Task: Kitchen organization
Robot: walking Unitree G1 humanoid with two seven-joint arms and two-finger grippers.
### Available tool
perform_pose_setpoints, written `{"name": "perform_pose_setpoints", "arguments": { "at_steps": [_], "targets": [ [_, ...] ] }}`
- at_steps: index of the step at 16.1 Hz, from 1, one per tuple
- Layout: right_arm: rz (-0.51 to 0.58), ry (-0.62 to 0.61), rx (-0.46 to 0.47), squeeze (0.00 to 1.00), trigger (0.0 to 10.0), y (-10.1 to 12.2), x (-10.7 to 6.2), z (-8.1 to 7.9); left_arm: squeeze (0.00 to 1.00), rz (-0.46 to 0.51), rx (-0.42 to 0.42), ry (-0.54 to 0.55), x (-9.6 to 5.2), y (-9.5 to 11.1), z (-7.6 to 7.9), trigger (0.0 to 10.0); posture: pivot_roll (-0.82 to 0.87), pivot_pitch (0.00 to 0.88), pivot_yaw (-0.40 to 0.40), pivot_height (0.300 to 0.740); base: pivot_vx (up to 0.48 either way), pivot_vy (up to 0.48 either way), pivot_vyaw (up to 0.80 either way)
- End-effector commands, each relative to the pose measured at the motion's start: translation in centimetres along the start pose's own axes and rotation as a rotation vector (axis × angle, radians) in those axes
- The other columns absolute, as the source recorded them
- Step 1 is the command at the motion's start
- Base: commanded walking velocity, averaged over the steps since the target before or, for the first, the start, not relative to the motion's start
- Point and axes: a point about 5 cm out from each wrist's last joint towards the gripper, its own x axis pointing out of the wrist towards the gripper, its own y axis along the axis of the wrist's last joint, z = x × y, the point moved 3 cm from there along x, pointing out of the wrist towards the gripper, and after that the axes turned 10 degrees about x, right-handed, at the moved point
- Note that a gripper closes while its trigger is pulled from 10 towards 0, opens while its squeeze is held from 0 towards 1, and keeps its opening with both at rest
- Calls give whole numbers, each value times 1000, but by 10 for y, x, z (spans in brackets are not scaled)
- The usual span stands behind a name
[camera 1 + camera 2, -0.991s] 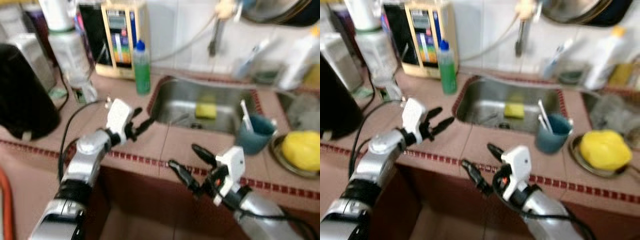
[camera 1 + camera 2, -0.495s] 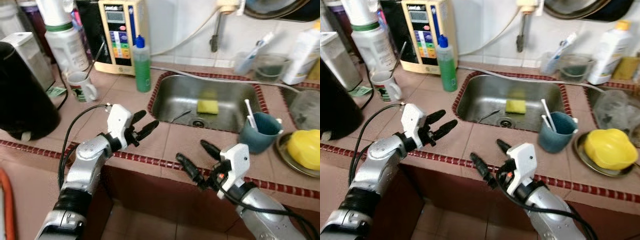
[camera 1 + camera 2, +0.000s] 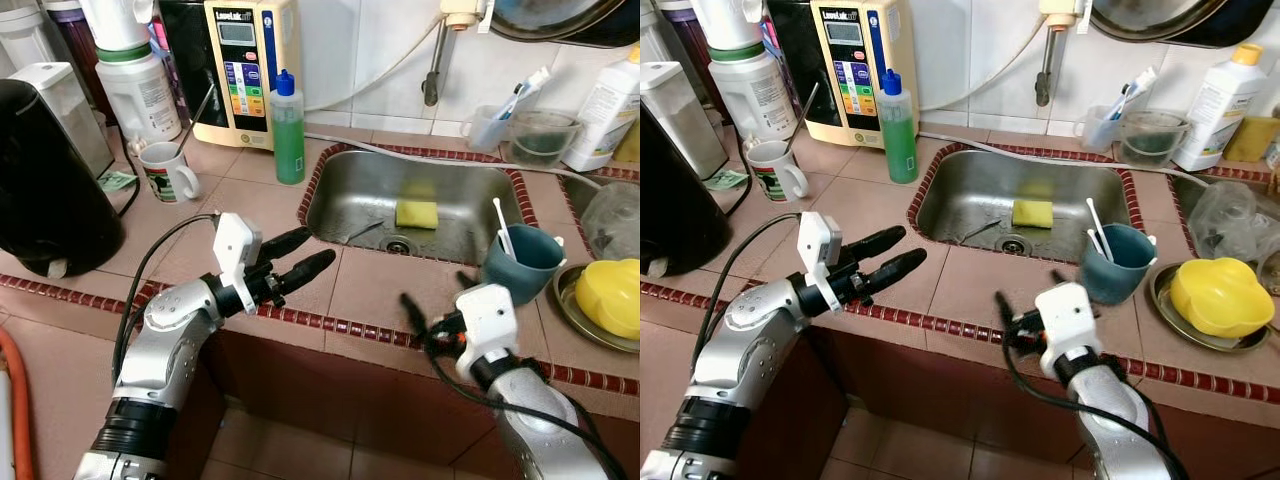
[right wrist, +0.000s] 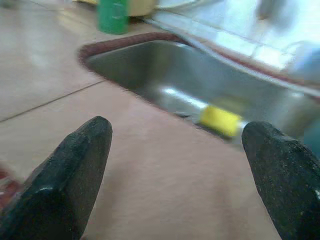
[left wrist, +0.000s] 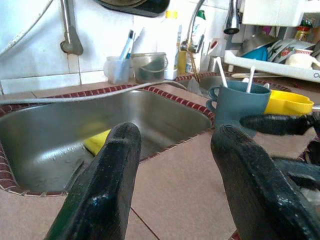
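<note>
A: What is sitting at the left end of the tabletop [image 3: 380, 290]?
B: A black appliance [image 3: 45, 190] is standing at the far left edge, with a white mug [image 3: 165, 172] just to the right of it. A green bottle [image 3: 288, 130] is standing at the sink's left rim.

A: And the left pincer [image 3: 310, 255]?
B: It is hovering over the tiled tabletop near the sink's front left corner, fingers spread apart and grasping nothing — pointing across toward the right.

A: What is lying in the sink [image 3: 350, 205]?
B: A yellow sponge [image 3: 416, 213] is resting on the basin floor, near the drain.

A: Where is the right pincer [image 3: 1032, 295]?
B: It is hanging at the tabletop's front edge, just below the sink — its fingers are parted wide and empty, pointing toward the basin.

A: Anything further right?
B: A teal cup [image 3: 520, 265] holding white utensils is standing by the sink's front right corner, and a yellow bowl [image 3: 608, 298] is sitting in a metal dish [image 3: 1170, 318] at the right edge.
</note>
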Motion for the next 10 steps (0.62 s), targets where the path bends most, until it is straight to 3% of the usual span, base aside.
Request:
{"name": "perform_pose_setpoints", "arguments": {
  "at_steps": [1, 6, 10],
  "targets": [
    [27, -47, -47, 0, 10000, 4, 3, 8, 0, 7, 35, -21, 0, 6, 2, 10000, -117, 13, 36, 740, 0, 0, 0],
    [83, -21, -140, 0, 10000, 11, 12, 1, 0, -13, 91, -71, 2, 10, 4, 10000, -112, 29, 39, 740, 0, 0, 0],
    [86, -28, -199, 0, 10000, 6, 10, -3, 0, -22, 70, -106, -3, 8, 9, 10000, -107, 44, 46, 740, 0, 0, 0]
  ]
}}
